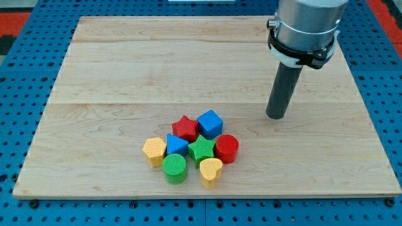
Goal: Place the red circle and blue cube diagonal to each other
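Observation:
The red circle [227,149] lies at the right side of a tight cluster of blocks near the view's bottom centre. The blue cube [210,123] sits just above and left of it, at the cluster's top right, close to touching. My tip [275,116] rests on the board to the right of the blue cube, about a hundred pixels away, and above and right of the red circle. It touches no block.
The cluster also holds a red star [184,128], a green star [201,150], a blue triangle [176,146], a yellow hexagon [154,150], a green circle [174,168] and a yellow heart [211,172]. The wooden board [125,75] lies on a blue pegboard.

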`<state>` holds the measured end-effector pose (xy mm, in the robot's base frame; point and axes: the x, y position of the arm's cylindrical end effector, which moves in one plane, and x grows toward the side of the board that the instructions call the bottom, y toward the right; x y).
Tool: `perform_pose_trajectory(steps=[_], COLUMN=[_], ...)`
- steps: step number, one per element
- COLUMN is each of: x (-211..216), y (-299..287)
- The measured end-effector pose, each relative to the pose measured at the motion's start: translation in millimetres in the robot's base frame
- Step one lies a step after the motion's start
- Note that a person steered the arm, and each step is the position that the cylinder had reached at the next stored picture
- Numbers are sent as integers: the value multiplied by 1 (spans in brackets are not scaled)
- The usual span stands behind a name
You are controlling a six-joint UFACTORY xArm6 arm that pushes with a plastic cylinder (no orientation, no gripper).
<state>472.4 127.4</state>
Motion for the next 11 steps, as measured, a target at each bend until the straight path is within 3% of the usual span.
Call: perform_pose_trajectory(steps=[2, 3, 5, 9, 11], x=[5, 27, 111, 118, 131], y=[6, 38, 40, 54, -26])
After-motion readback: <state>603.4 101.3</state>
